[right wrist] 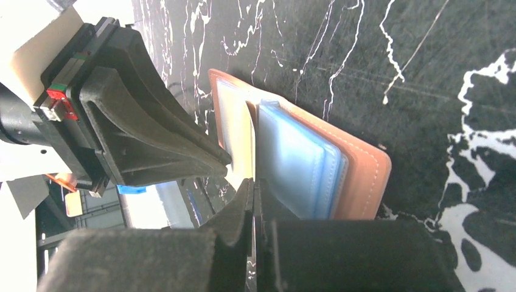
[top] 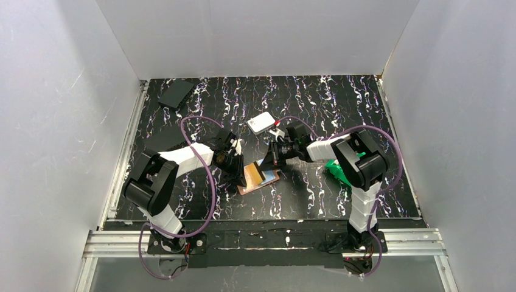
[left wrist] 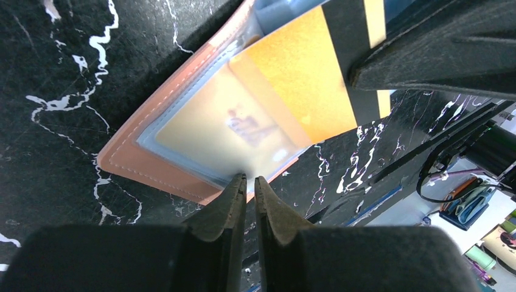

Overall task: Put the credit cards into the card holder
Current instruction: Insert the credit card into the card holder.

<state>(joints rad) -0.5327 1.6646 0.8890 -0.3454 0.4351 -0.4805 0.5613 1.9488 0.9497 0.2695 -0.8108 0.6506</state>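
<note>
The card holder (top: 268, 180) lies open on the black marbled table, orange-brown leather (left wrist: 140, 165) outside and light-blue sleeves (right wrist: 292, 158) inside. An orange credit card (left wrist: 298, 73) with a black stripe sits partly inside a clear sleeve. My right gripper (right wrist: 254, 182) is shut on that card's outer end, and the card (right wrist: 245, 152) shows edge-on between its jaws. My left gripper (left wrist: 250, 178) pinches the edge of the clear sleeve, its jaws nearly together. In the top view the left gripper (top: 236, 168) and the right gripper (top: 273, 159) meet over the holder.
A white rounded box (top: 261, 123) lies just behind the grippers. A crumpled green plastic object (top: 338, 170) sits under the right arm. A flat black object (top: 176, 93) rests at the back left corner. White walls enclose the table.
</note>
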